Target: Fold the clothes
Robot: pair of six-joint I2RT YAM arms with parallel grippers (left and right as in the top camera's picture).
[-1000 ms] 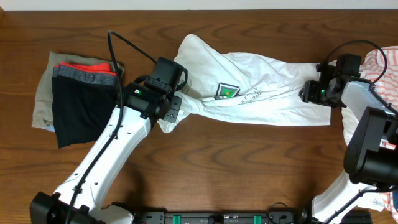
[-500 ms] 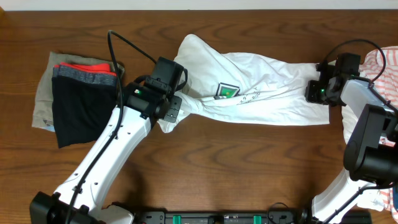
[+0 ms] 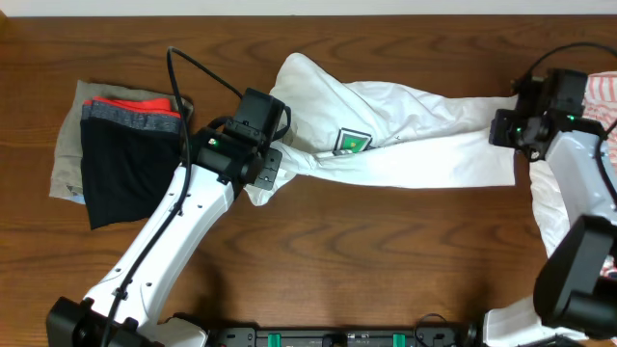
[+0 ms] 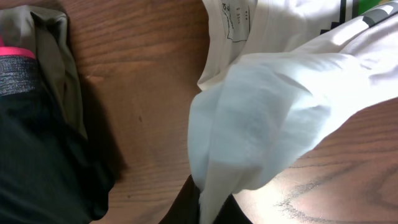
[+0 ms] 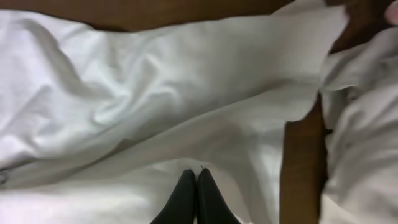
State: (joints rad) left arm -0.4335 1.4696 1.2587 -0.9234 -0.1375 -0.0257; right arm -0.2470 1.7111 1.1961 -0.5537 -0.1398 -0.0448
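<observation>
Mia: Rightward and a little up in the frame goes the right gripper, and the near end of the white shirt goes with it. How is it closed?

Jon: In the wrist view its fingertips are pressed together with white cloth gathered round them. I judge that it is pinching the hem end. The left gripper has not shifted, and it is clamped on a bunched corner of the same shirt, left of centre.

Mia: So where does the shirt lie?

Jon: It lies between the two grippers on the wooden table, in the upper middle of the frame. Its long axis runs left to right, collar end leftward and hem rightward. The chest print faces up and is nearer the left arm.

Mia: And around it?

Jon: An orange-striped garment sits at the right edge, just beyond the right gripper. A stack of folded clothes lies far left. The coming move likely carries one end along that axis away from the other.
</observation>
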